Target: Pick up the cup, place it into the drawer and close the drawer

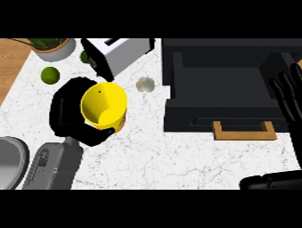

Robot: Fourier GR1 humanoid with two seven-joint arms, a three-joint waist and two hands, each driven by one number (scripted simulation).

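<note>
A yellow cup [104, 104] hangs tilted above the white marble counter at centre left, its opening facing up toward me. My left hand [66, 113] is shut on it, black fingers curled round its left and lower side. To the right stands the black drawer [199, 116], pulled open, with a wooden handle [243, 130] on its near front. My right hand [298, 104] stands open at the right edge, fingers straight and pointing up over the drawer's right side, thumb low near the bottom edge. The cup is left of the drawer, outside it.
A white toaster [117, 51] stands behind the cup. A potted plant [51, 46] is at the back left, with a lime [51, 75] in front of it. A pale round object [145, 83] lies between the cup and the drawer. Wooden surface borders the counter at the left.
</note>
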